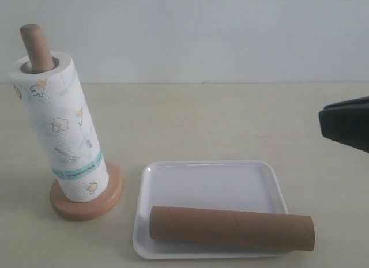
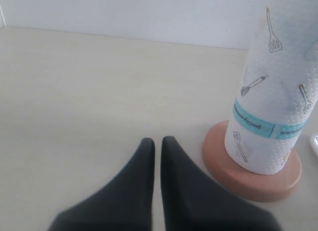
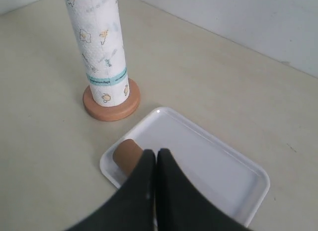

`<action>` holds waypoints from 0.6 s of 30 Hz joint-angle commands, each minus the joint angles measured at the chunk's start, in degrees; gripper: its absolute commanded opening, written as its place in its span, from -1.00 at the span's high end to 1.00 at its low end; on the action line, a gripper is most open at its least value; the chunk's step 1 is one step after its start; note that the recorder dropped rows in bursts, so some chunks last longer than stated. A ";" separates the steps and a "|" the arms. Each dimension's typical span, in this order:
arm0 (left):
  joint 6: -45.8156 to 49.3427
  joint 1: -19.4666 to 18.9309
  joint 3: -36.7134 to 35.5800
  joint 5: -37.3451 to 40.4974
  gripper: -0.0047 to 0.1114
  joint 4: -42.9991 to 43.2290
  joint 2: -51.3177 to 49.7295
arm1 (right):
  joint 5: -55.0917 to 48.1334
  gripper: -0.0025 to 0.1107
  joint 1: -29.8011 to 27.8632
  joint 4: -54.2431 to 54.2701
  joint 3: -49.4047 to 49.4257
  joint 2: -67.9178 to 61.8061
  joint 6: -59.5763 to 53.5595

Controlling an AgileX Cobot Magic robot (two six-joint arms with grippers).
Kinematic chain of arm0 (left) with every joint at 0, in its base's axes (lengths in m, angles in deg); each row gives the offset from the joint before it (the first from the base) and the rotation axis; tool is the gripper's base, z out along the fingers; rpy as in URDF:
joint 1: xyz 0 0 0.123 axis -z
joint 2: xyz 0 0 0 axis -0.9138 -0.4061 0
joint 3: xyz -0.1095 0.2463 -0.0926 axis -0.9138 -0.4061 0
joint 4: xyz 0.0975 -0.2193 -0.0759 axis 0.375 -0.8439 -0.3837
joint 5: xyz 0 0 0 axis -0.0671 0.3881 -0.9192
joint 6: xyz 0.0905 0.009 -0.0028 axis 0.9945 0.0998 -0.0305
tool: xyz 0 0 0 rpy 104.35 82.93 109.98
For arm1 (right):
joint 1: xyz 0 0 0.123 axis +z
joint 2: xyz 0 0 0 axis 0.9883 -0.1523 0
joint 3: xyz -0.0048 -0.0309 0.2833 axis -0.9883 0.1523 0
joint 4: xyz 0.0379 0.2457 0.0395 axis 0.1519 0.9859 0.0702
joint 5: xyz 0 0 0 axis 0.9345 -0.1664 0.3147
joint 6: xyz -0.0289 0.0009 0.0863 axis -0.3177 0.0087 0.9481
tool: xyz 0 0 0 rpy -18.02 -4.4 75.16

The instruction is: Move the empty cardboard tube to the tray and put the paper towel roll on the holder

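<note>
The paper towel roll [image 1: 63,135] stands threaded over the post of the wooden holder [image 1: 86,202] at the left, and the post's rounded top [image 1: 36,46] sticks out above it. The empty cardboard tube [image 1: 230,227] lies across the near side of the white tray [image 1: 213,184], one end overhanging the tray's right rim. My right gripper [image 1: 326,121] hovers at the right edge, shut and empty; in its wrist view it [image 3: 156,154] hangs above the tube [image 3: 126,154] and tray [image 3: 213,161]. My left gripper [image 2: 157,141] is shut and empty beside the holder base [image 2: 248,176] and roll [image 2: 276,92].
A pale beige tabletop [image 1: 230,118] stretches to a plain white wall [image 1: 202,31] at the back. Bare table lies between the holder and the tray and behind both.
</note>
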 commanded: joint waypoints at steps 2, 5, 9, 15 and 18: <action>-0.46 0.20 -0.24 0.04 0.85 0.04 0.16 | 0.15 0.96 -5.60 0.25 0.27 6.37 -0.20; -0.46 0.20 -0.24 0.04 0.85 0.04 0.16 | 1.18 0.96 -13.18 -0.05 0.65 10.57 -0.35; -0.46 0.20 -0.24 0.04 0.85 0.04 0.16 | 3.76 0.96 -26.35 -0.71 5.01 17.22 -0.80; -0.46 0.20 -0.24 0.04 0.85 0.04 0.16 | 12.95 0.96 -42.38 0.57 16.31 26.61 0.12; -0.46 0.20 -0.24 0.04 0.85 0.04 0.16 | 19.75 0.96 -47.13 4.02 21.93 29.54 2.42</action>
